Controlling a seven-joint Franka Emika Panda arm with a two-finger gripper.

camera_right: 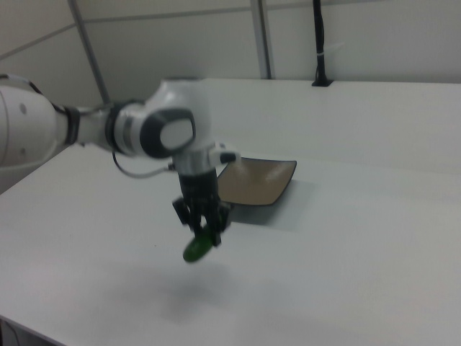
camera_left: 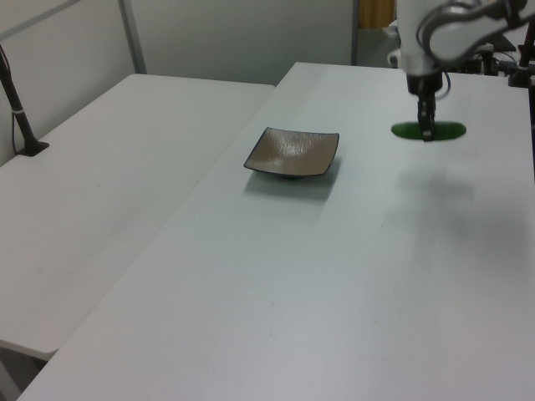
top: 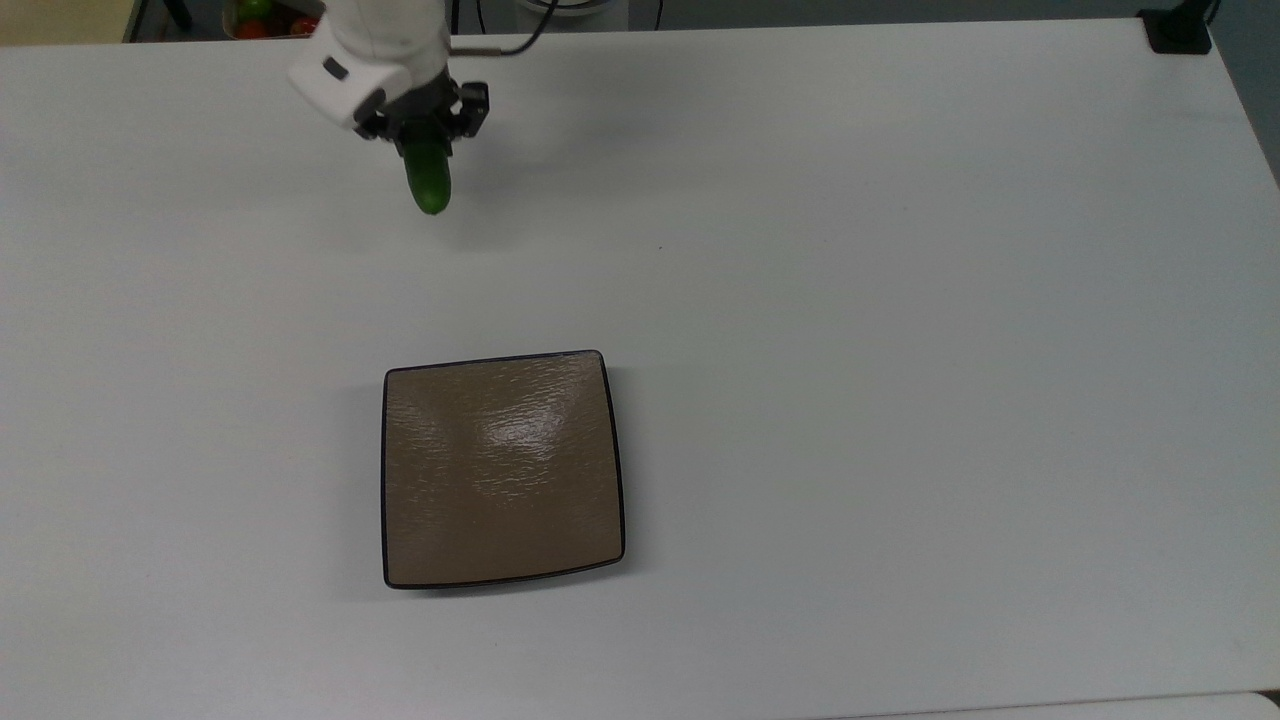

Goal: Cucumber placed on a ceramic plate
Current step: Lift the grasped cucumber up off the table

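Note:
My gripper (top: pixel 424 135) (camera_left: pixel 426 134) (camera_right: pixel 204 232) is shut on the cucumber (top: pixel 428 182) (camera_left: pixel 449 129) (camera_right: pixel 195 249), a small dark green one held level and clear of the white table (top: pixel 900 300). Its shadow falls on the table below it in the right view. The ceramic plate (top: pixel 500 468) (camera_left: pixel 292 152) (camera_right: pixel 257 182) is square, glossy tan-brown with a thin dark rim, and has nothing on it. In the top view the plate lies well below the gripper, slightly to the right.
A bin of coloured toy fruit (top: pixel 275 15) sits past the table's far edge at the top view's upper left. A black mount (top: pixel 1178 30) stands at the top view's upper right corner. A second white table (camera_left: pixel 100 184) adjoins on the left view's left.

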